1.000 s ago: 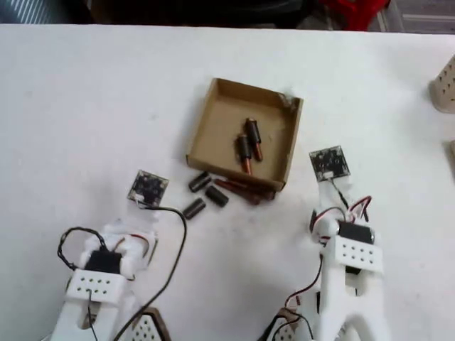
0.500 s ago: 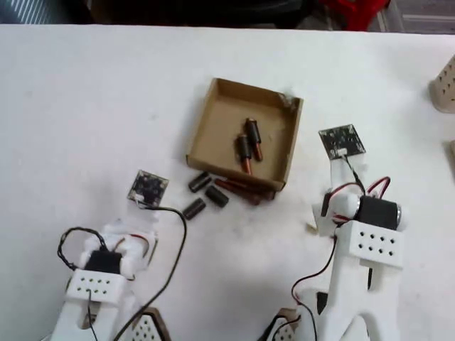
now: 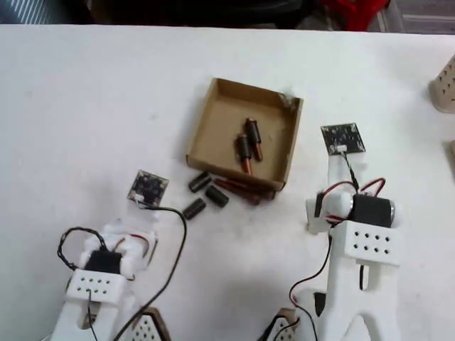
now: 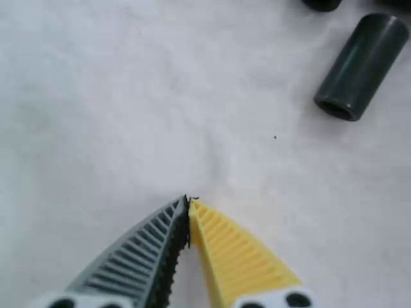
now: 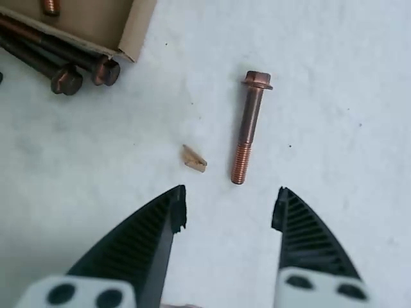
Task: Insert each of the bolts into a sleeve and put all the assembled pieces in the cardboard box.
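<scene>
1. The white table (image 3: 85,92) carries everything. The cardboard box (image 3: 201,121) sits about mid-table and already holds two assembled pieces (image 3: 249,145).
2. The right gripper (image 5: 230,199) hovers over bare table off the box's near corner, jaws spread wide and holding nothing. We judge the step in hand to be picking up the lone bolt (image 5: 250,125) ahead of it.
   - The bolt lies roughly along the gripper's line, so closing should cross the shank squarely.
   - We would come down centred over the smooth shank near the head.
   - That likely leaves the threaded end free for a sleeve.
   - We would settle low before closing, since a round shank may roll off a fingertip.
3. The left gripper (image 4: 188,204) rests low near the table's near edge, jaws closed together on nothing.
4. Three dark loose sleeves (image 3: 206,193) lie by the box's near left corner, and one (image 4: 363,64) lies close ahead of the left gripper.
5. The bolt is copper-coloured and lies flat, with a flanged hex head, a plain shank and a threaded tip pointing toward the gripper. More bolts (image 5: 61,61) lie against the box's near wall.
6. A small tan chip (image 5: 194,158) lies just beside the threads and is best kept out of the grip.
</scene>
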